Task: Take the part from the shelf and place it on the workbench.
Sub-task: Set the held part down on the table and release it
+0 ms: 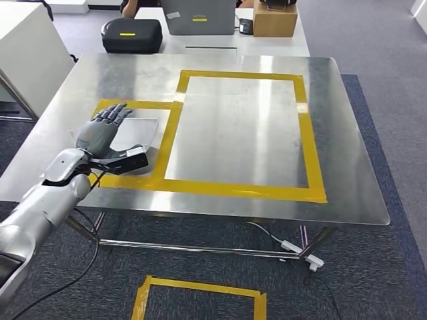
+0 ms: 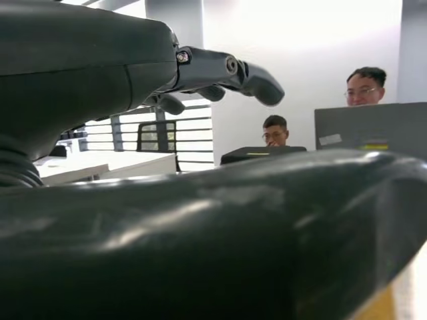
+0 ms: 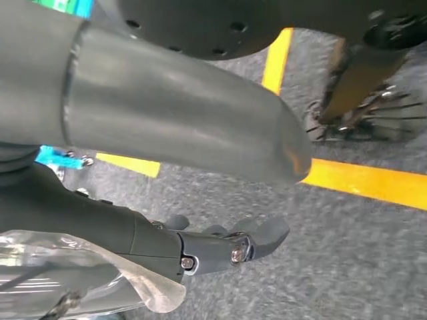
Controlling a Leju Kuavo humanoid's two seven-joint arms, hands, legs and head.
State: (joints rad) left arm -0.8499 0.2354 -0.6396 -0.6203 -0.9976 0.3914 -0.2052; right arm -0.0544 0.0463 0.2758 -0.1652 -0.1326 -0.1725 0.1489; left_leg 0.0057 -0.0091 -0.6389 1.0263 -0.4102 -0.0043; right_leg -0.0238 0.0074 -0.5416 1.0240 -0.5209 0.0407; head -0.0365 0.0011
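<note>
head view: i've got the left hand (image 1: 103, 130) flat, fingers spread, over the silver plate part (image 1: 135, 132) inside the smaller yellow-taped box (image 1: 169, 140) on the steel workbench (image 1: 347, 180). right hand (image 3: 221, 247) hangs over grey carpet (image 3: 352, 260), fingers straight, nothing held.

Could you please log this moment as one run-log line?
left hand: open, fingers spread above metal part | part: on workbench, small yellow-taped box | right hand: hanging over floor, empty

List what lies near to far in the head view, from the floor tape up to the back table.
Yellow floor tape → workbench near edge → left hand over the flat part → black case on the back table.
</note>
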